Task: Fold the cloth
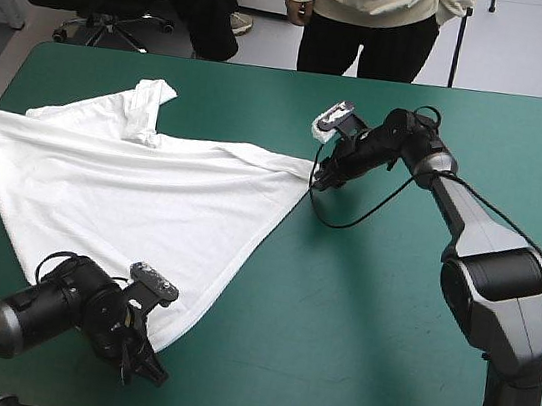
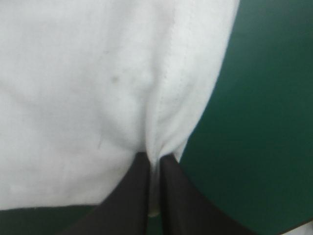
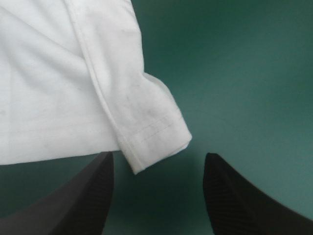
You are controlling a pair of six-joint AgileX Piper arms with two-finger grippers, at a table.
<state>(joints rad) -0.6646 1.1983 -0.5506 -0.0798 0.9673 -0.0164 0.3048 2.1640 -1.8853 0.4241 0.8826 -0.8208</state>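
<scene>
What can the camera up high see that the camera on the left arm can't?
Only the high view shows how the T-shirt lies spread out across the table, with the right gripper by its far corner. Only the left wrist view shows, close up, the left gripper shut on the shirt's edge and the stitched seam running up from it. Both show the white shirt, the teal-green table and the left gripper holding on.
</scene>
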